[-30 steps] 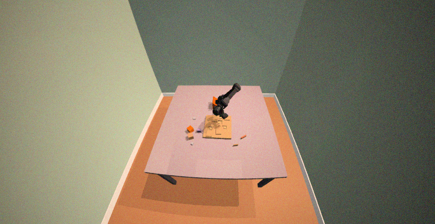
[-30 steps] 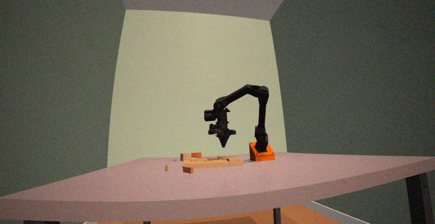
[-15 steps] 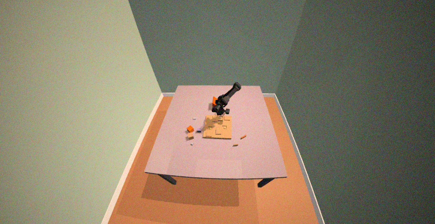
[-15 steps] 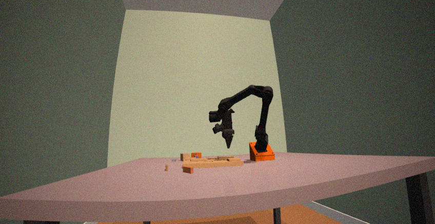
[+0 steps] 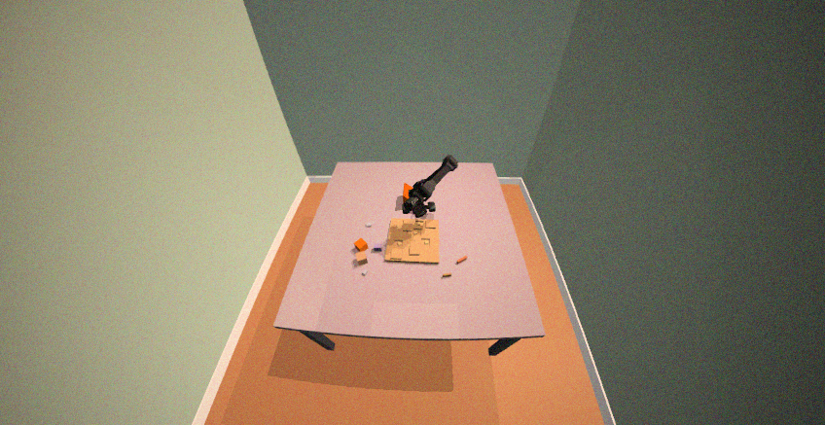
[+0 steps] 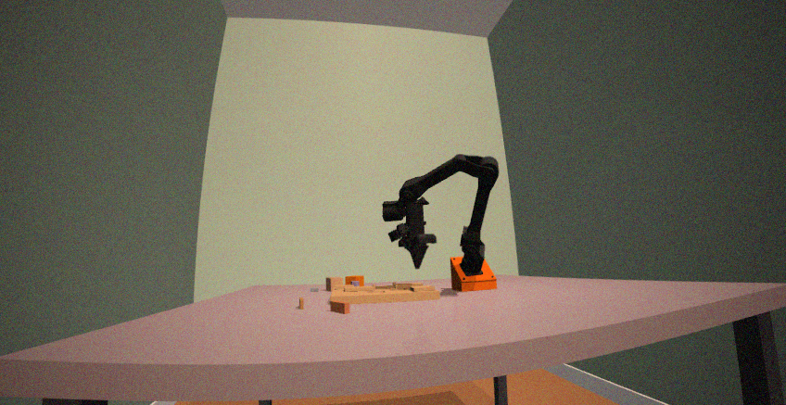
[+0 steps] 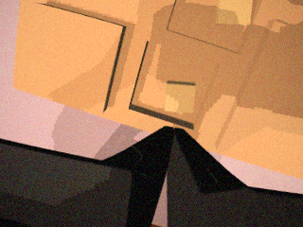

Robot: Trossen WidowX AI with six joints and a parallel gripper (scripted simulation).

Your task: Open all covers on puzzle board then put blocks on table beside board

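Note:
The wooden puzzle board (image 5: 428,253) (image 6: 386,297) (image 7: 265,151) lies flat on the table. My gripper (image 6: 417,267) (image 7: 171,136) is shut and empty, pointing down above the board's edge nearest the arm base. In the wrist view, a pale square (image 7: 180,101) shows just beyond the fingertips inside a dark-edged recess; I cannot tell whether it is a block or a well floor. Another pale square (image 7: 234,10) shows farther up. A large flat panel (image 7: 71,52) with dark edges lies at left. Arm shadow darkens part of the board. Cover positions are hard to make out in the top and exterior views.
Left of the board in the top view are an orange cube (image 5: 360,244), a tan block (image 5: 361,258), a small purple piece (image 5: 376,247) and two whitish bits (image 5: 368,225) (image 5: 364,273). At right lie a red-orange bar (image 5: 461,259) (image 6: 340,307) and a tan piece (image 5: 446,274) (image 6: 301,302).

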